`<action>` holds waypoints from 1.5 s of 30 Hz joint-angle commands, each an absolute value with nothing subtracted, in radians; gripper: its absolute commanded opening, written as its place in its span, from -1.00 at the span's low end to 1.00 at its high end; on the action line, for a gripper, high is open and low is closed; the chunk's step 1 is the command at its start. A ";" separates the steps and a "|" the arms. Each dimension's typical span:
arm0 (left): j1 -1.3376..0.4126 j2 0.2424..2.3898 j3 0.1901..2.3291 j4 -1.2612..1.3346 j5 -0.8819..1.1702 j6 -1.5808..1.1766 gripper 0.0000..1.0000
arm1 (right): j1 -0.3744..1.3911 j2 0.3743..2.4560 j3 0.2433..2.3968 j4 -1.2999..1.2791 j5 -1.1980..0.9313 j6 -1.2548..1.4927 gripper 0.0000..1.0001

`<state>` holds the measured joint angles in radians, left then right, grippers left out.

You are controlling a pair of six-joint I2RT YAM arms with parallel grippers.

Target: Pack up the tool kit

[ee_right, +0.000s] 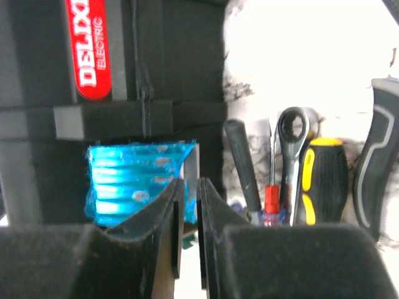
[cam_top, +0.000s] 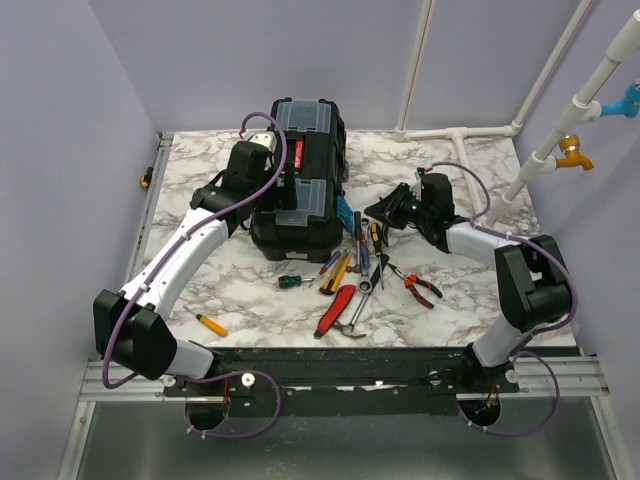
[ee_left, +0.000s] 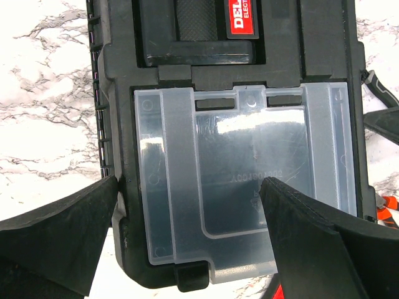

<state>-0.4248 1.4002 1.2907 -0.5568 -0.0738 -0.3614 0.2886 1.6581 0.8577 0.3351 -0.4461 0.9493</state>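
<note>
Near edge of the marble table [cam_top: 470, 320]: an orange-handled screwdriver [cam_top: 210, 323] lies alone, left of centre.

Farther in, a loose cluster of hand tools lies right of the box's near end: a red-handled tool [cam_top: 335, 310], a green-handled screwdriver [cam_top: 290, 282], red-handled pliers [cam_top: 422, 287] and a ring wrench [cam_top: 368, 278].

Right gripper [ee_right: 191, 184]: low at the far end of that cluster, just off the box's right side. Fingers drawn narrow, only a slit between them. The teal latch [ee_right: 134, 184] sits just beyond the tips and mostly to their left in the wrist view, its right edge in line with the slit. Cannot tell whether the tips pinch it. The wrench's ring and a yellow-and-black handle [ee_right: 324, 180] stand off to the right, apart from the fingers.

Left gripper [ee_left: 193, 212]: above the toolbox [cam_top: 300, 235], fingers spread wide. One finger [ee_left: 62, 230] hangs at the box's outer edge. The other is over the translucent lid compartment [ee_left: 249, 156], which spans the gap between them.

The toolbox lies left of centre, running away from the arms, with a second compartment [cam_top: 300, 115] at its far end.
</note>
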 commanded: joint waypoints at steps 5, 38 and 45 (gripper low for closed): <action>-0.421 1.378 1.233 -0.617 -0.081 -0.362 0.94 | 0.302 1.742 0.958 0.158 -0.338 0.791 -0.99; -0.338 1.600 1.419 -0.691 -0.057 -0.342 0.97 | 0.399 1.938 1.025 0.420 -0.576 0.950 -0.99; -0.343 1.624 1.410 -0.662 0.000 -0.348 0.97 | 0.515 1.786 1.081 0.624 -0.683 1.016 -0.99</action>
